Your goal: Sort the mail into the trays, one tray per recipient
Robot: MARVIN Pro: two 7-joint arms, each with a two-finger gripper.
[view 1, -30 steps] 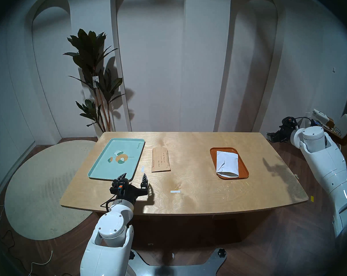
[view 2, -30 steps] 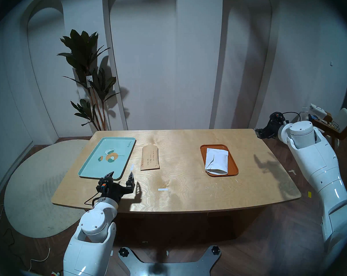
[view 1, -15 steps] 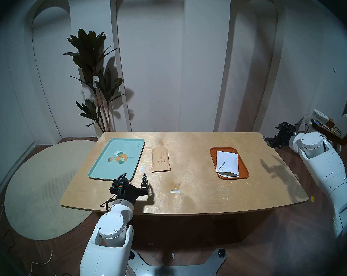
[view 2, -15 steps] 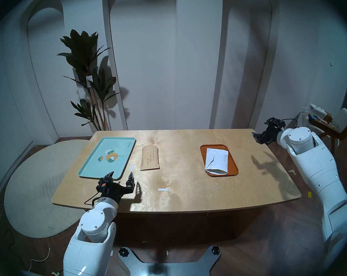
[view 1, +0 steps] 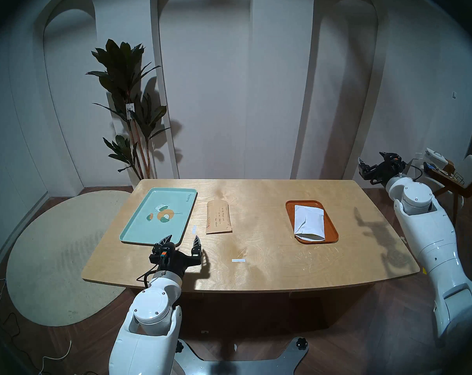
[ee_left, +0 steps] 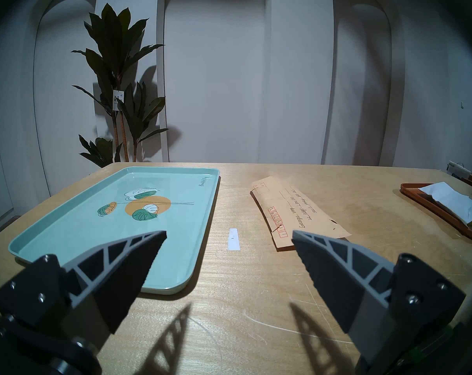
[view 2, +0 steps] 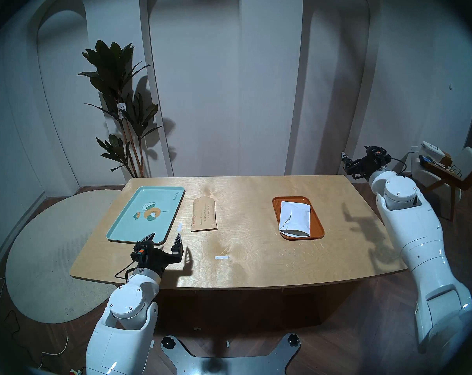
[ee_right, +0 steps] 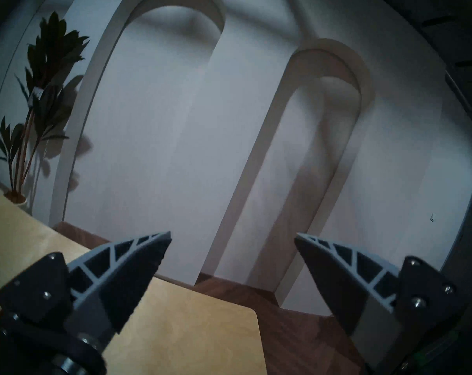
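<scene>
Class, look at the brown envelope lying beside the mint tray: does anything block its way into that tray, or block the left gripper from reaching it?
Nothing visible does. The brown envelope lies flat on bare table beside the mint tray, with only a flat white tape strip between them. The open left gripper faces it with clear table ahead.

The room is dimly lit. Dark shadows are thrown on the table and behind the plant. Every view is bent at the edges and ringed in black. The right wrist view is blurred.
</scene>
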